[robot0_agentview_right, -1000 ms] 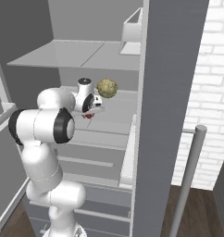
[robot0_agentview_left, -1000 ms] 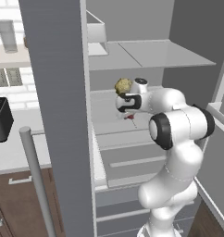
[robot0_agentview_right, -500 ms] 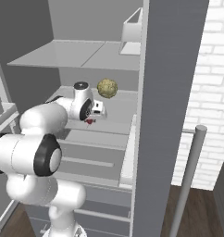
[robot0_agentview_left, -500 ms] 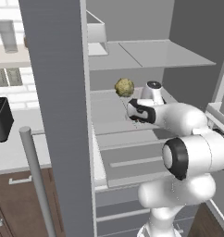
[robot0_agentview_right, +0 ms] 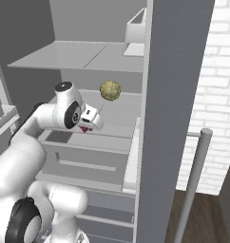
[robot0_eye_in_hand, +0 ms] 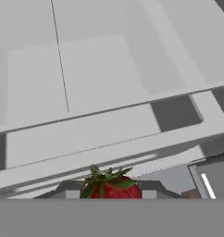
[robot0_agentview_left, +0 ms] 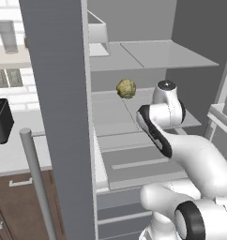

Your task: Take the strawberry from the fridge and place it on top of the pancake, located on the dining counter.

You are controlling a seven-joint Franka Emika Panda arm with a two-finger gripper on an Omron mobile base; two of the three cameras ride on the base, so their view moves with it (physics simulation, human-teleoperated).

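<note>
Gripper (robot0_agentview_right: 83, 127) is what you should note: its jaws are nearly closed, pinching the strawberry (robot0_eye_in_hand: 110, 187) between the finger tips, held just past the front edge of a pale shelf (robot0_agentview_right: 114, 118) inside the open fridge (robot0_agentview_left: 59, 93).

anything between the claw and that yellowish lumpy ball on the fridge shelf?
Nothing: bare shelf separates the claw, shut on the strawberry, from the ball, right base view.

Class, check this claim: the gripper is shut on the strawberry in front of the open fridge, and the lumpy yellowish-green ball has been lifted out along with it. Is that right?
Not quite. The gripper is shut on the strawberry, but the lumpy yellowish-green ball sits on a shelf of the fridge, apart from the hand, as the left base view shows.
</note>
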